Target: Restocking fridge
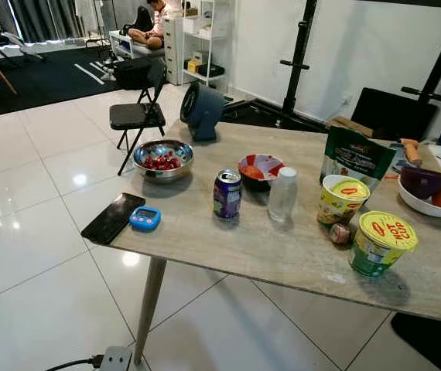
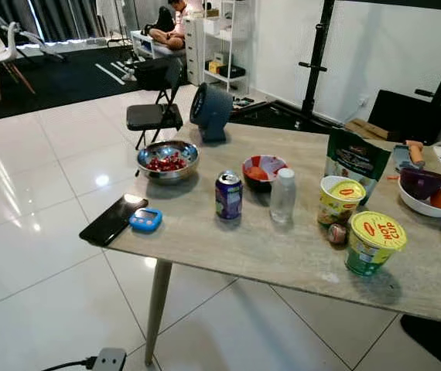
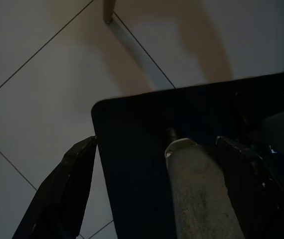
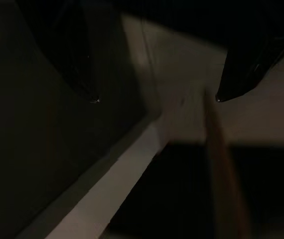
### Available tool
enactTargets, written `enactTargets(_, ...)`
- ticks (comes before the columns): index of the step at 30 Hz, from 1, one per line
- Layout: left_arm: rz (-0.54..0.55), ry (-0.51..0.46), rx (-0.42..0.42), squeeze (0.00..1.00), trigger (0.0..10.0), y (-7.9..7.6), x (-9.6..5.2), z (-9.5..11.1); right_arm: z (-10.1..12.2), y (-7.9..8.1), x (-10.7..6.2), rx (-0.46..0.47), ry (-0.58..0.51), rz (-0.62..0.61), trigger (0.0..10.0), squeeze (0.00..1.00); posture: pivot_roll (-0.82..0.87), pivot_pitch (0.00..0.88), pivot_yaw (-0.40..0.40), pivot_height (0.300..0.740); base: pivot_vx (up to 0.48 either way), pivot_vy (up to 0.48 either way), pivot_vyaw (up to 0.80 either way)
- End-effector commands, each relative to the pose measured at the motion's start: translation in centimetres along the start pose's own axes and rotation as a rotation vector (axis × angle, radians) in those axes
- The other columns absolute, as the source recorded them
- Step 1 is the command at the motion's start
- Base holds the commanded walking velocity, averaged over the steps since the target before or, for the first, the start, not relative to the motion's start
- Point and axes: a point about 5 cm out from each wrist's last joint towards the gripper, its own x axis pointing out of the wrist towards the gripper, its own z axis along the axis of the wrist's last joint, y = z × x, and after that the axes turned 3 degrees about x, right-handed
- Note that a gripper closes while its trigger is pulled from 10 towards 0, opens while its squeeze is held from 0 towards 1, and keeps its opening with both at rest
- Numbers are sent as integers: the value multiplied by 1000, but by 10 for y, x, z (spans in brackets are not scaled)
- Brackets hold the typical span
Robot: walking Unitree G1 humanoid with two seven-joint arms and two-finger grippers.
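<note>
Tabletop (image 1: pixel 267 247): pale wood-grain slab on a slim tapered leg, standing on glossy white floor tiles (image 1: pixel 35 255); items upon it, from the robot's left: flat black phone (image 1: pixel 113 217) at the near corner, touching or just beside a small blue digital timer (image 1: pixel 145 219); polished steel bowl (image 1: pixel 163 160) holding red fruit pieces; purple drink can (image 1: pixel 227 194), upright, print too small to read; round red-and-white patterned bowl (image 1: pixel 260 168) behind it; clear plastic bottle (image 1: pixel 282 195) with white cap, upright, just beside the can; dark green foil pouch (image 1: pixel 356 158), standing, label illegible; yellow-lidded noodle cup (image 1: pixel 343 199) before the pouch; second, nearer cup (image 1: pixel 381 243) with green wall and yellow lid reading "HOT CUP"; small round object between the two cups, unidentifiable; white bowl (image 1: pixel 435 195) with a purple and an orange item; dark round fan (image 1: pixel 202 110) at the far edge; black folding chair (image 1: pixel 139 107) beyond. Left claw (image 3: pixel 157 179): black fingers spread wide, hanging over floor tiles and a dark mat. Right claw (image 4: pixel 154 97): fingers apart, nothing between, in deep shade.
</note>
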Motion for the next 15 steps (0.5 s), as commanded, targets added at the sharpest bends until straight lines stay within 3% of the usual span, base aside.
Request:
enactTargets(1, 3, 13, 1, 0, 10000, 2, -1, -3, 13, 3, 1, 65, -42, -3, 10000, 0, -39, 0, 4, 740, 0, 0, 0)
enactTargets(7, 0, 11, 1, 0, 10000, 2, -1, -2, 90, 5, 5, 278, -286, 50, 10000, 0, -42, 0, 6, 740, 0, 0, 0)
enactTargets(11, -1, 11, 1, 0, 10000, 2, -1, -2, 97, 7, 4, 313, -308, 74, 10000, 0, -42, 0, 6, 740, 0, 0, 0)
enactTargets(14, -4, 13, 3, 0, 10000, 1, 0, -2, 125, 29, -7, 500, -395, 314, 10000, 0, -41, 0, 5, 740, 0, 0, 0)
enactTargets(15, -4, 13, 3, 0, 10000, 1, 0, -2, 125, 29, -7, 500, -395, 314, 10000, 0, -41, 0, 5, 740, 0, 0, 0)
